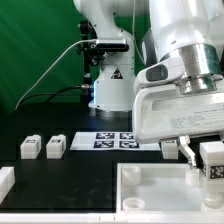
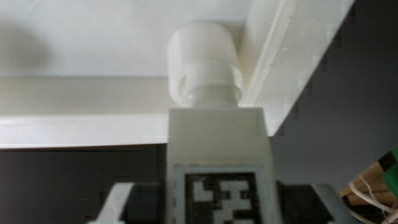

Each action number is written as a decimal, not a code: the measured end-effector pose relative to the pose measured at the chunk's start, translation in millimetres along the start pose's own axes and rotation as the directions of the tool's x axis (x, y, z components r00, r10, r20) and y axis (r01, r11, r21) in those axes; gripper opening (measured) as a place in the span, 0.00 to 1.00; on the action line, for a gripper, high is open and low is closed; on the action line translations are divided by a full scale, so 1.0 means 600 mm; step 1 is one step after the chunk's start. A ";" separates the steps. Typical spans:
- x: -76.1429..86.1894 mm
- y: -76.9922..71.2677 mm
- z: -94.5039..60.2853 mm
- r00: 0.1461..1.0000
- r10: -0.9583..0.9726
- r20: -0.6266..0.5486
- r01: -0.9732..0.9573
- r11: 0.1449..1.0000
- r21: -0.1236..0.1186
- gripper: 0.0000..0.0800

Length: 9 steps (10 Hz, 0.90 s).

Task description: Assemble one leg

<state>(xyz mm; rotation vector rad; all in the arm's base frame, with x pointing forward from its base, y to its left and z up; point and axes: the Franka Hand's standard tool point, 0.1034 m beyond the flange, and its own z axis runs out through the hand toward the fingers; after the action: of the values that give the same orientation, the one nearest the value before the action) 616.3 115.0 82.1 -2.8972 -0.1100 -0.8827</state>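
My gripper [image 1: 207,150] is shut on a leg [image 1: 213,161], a small chunky white block with a black-and-white tag. It holds the leg just above the near right corner of the large white panel [image 1: 150,186]. In the wrist view the leg [image 2: 219,150] stands between my two fingers [image 2: 132,200]. Its rounded white tip points into the panel's corner hole. The corner hole is hidden behind the leg. Two more legs [image 1: 30,147] [image 1: 55,146] lie side by side on the exterior view's left, and another [image 1: 170,147] lies close behind the gripper.
The marker board [image 1: 112,140] lies flat on the black table behind the panel. A white block [image 1: 5,181] sits at the exterior view's left edge. The arm's white base [image 1: 108,85] stands behind the board, with a green backdrop and cables.
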 end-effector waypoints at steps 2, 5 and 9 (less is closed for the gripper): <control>0.000 -0.001 0.002 1.000 0.000 -0.009 0.000 1.000 0.000 0.36; -0.013 0.007 0.012 1.000 -0.008 0.003 0.008 1.000 -0.005 0.36; -0.022 0.001 0.024 1.000 -0.010 0.001 0.010 1.000 -0.002 0.36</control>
<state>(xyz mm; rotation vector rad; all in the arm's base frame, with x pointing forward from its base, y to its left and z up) 613.3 115.5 62.8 -2.9017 -0.1241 -0.8841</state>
